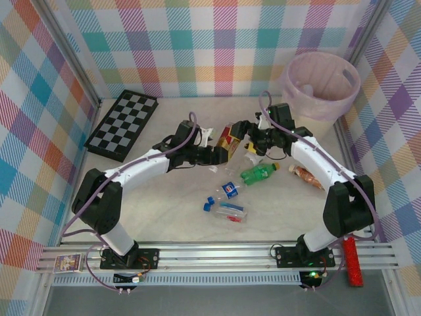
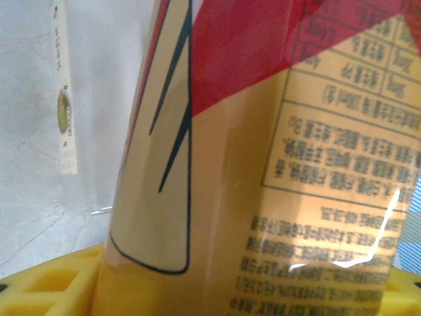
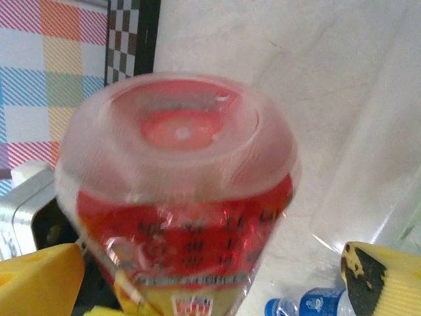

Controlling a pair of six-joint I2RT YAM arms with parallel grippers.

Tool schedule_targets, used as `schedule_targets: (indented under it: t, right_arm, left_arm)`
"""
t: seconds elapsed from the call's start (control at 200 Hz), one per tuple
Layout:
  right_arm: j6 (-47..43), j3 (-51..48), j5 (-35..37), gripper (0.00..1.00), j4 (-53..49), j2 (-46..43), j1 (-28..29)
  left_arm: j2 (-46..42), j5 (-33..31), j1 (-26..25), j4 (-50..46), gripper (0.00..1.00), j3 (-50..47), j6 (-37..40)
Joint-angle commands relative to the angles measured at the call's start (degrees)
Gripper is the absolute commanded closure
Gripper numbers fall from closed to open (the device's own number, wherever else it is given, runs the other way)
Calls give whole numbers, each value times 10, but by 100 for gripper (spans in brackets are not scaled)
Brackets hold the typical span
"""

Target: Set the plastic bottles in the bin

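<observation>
- Red-and-yellow bottle (image 1: 228, 137) sits between the two grippers near the middle of the table (image 1: 171, 220). The wrist cameras are so close to it that its cap and neck are cut off.
- Left gripper (image 1: 221, 153) has its jaws closed on the red-and-yellow bottle. In the left wrist view the label spans the whole gap between the yellow pads (image 2: 46, 283).
- Right gripper (image 1: 250, 135) has its jaws wide around the bottle's clear base. One yellow finger (image 3: 39, 276) is against it, and a gap shows beside the other.
- Bin (image 1: 342, 105) stands in the far right corner, with its pink liner (image 1: 289, 74) folded over the rim. A pale, clear shape lies inside, too faint to name.
- Loose on the table near the grippers are a green bottle (image 1: 260, 173), a blue-labelled bottle (image 1: 227, 190), a brown bottle (image 1: 304, 175) and a clear bottle (image 1: 231, 211). Another clear one under the grippers is partly hidden.
</observation>
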Motion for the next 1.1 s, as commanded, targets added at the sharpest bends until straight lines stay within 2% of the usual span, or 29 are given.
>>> schedule_targets:
  t: [0.0,0.38,0.56,0.705,0.84,1.095]
  right_arm:
    - [34,-8,-5,1,68,16,5]
    - [40,-12,19,26,80,23,8]
    - [31,-6,35,35,62,5,9]
    - [14,9,53,39,35,-14,5]
    - [-4,36,61,41,12,-33,-5]
    - [-90,150,105,42,-55,-63,-73]
  left_arm:
    - [-10,13,-9,18,44,2,-8]
    - [-1,11,-29,28,43,12,-12]
    - [-8,5,-30,26,38,10,-11]
    - [-15,12,-31,21,26,20,-20]
    - [-40,23,-30,17,0,32,-27]
    - [-83,6,-30,-15,0,33,-11]
